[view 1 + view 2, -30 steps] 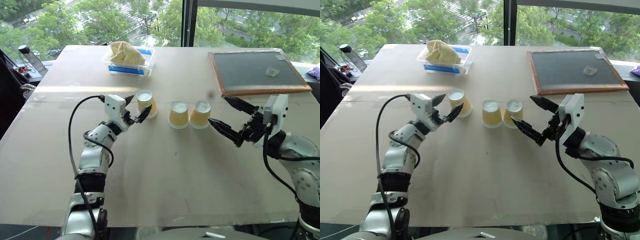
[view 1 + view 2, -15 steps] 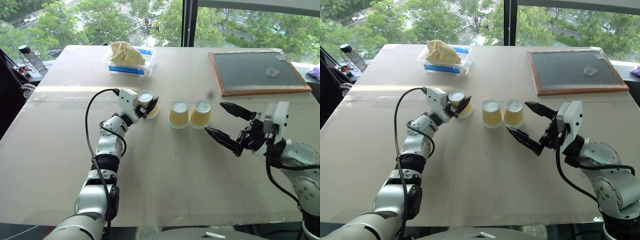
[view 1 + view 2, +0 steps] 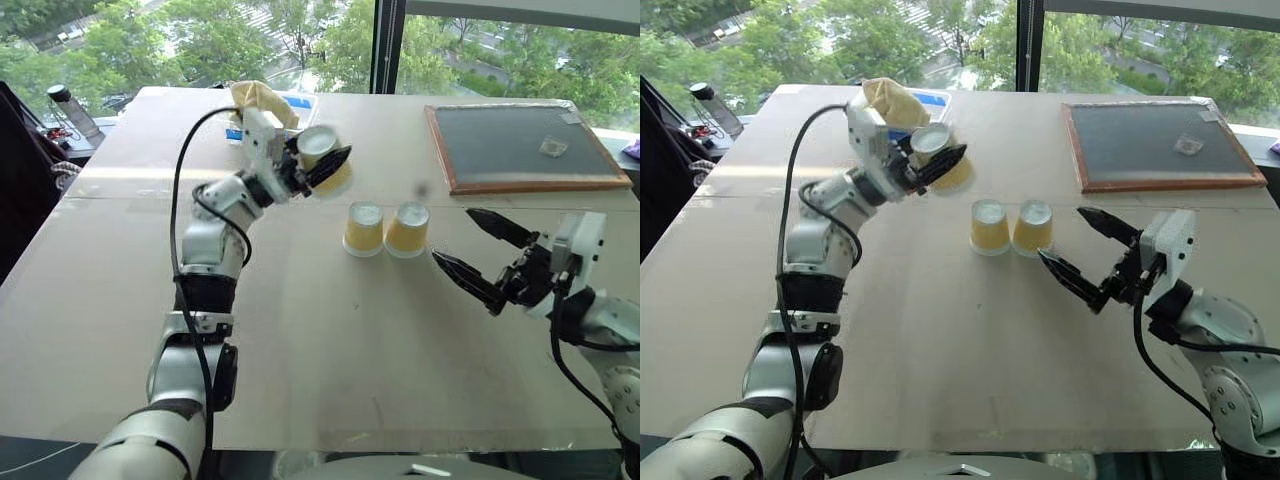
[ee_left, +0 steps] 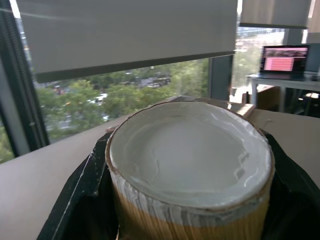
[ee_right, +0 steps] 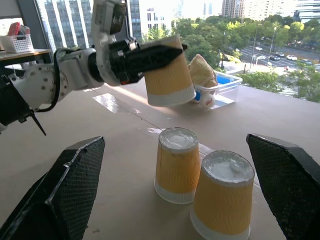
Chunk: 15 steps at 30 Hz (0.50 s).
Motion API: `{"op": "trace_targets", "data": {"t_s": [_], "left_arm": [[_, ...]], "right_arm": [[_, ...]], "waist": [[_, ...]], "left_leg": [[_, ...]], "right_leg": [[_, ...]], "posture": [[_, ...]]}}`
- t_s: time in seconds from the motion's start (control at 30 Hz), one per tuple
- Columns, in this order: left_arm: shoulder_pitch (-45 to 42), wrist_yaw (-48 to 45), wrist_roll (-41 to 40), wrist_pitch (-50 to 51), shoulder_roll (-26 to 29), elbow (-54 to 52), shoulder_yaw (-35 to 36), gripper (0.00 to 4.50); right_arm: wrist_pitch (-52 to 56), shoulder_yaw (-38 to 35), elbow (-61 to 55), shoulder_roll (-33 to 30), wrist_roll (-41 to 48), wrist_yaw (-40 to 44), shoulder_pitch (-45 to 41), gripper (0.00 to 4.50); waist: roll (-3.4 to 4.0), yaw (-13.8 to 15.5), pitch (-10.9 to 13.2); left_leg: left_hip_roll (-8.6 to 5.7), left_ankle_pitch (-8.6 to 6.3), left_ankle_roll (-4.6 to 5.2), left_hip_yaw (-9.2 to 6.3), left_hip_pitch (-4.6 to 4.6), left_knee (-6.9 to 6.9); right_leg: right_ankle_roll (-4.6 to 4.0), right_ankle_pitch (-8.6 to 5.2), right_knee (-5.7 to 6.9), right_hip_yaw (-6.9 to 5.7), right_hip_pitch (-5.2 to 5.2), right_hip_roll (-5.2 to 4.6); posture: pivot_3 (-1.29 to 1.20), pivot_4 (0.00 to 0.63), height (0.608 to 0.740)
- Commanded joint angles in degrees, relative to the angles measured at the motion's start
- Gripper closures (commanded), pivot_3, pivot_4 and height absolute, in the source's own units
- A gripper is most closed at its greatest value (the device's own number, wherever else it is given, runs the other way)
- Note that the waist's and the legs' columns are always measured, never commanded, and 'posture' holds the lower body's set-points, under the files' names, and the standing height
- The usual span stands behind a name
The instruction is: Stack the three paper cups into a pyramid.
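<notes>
Left end effector [image 3: 322, 168] is clamped on one pale yellow-tan paper cup with white rim and base [image 3: 325, 160], held clear of the beige worktop [image 3: 300, 330] in the upper centre of the head view, cup upside down and tilted. In the left wrist view the cup's white base [image 4: 190, 150] sits between the black fingers [image 4: 82, 185].

The other two matching paper cups [image 3: 364, 229] [image 3: 407, 229] stand upside down side by side mid-frame, just beside each other; contact can't be confirmed from here. Nothing on top of them.

Right end effector [image 3: 478, 250] is spread wide, empty, at the right of frame, near the right-hand cup but apart from it.

Clear plastic tray with a blue label [image 3: 931, 100] and yellow cloth [image 3: 890, 100] at upper centre behind the left arm; label text unreadable. Wood-framed dark board [image 3: 515, 145] at upper right, a small clear item [image 3: 551, 147] on it.

Lower half of the worktop is open; its near edge runs along the bottom of the frame.
</notes>
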Motion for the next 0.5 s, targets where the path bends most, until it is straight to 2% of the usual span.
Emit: {"op": "trace_targets", "data": {"t_s": [0.03, 0.13, 0.5], "left_arm": [[-2.4, -4.3, -2.2, 5.5, 0.1, -1.9, -2.3, 2.0], [-4.9, -5.8, -0.8, 6.7, -0.4, 0.5, -4.0, 2.0], [-10.0, -9.9, 5.4, -0.4, -3.2, 13.3, -6.2, 2.0]], "right_arm": [[-4.4, -2.2, -0.8, 0.7, -1.3, 0.8, 2.8, 0.0], [-7.2, -2.3, -0.9, 1.6, -3.0, 0.7, 5.2, 0.0], [-10.7, -1.8, -3.9, 4.5, -5.3, -3.3, 9.3, 0.0]], "waist": [[0.0, -0.4, 0.0], [0.01, -1.0, 0.0], [0.01, -0.9, 0.0]], "left_leg": [[0.0, 0.0, 0.0, 0.0, 0.04, 0.0], [0.03, 0.0, 0.0, -0.06, 0.07, 0.0], [0.04, 0.0, 0.0, 0.01, 0.05, 0.02]], "right_leg": [[0.0, 0.0, 0.01, 0.01, 0.03, 0.01], [-0.01, -0.01, 0.09, -0.01, 0.03, 0.08], [-0.01, -0.01, 0.04, 0.08, 0.02, 0.12]], "posture": [[0.0, 0.15, 0.74], [0.0, 0.15, 0.74], [0.0, 0.15, 0.74]]}}
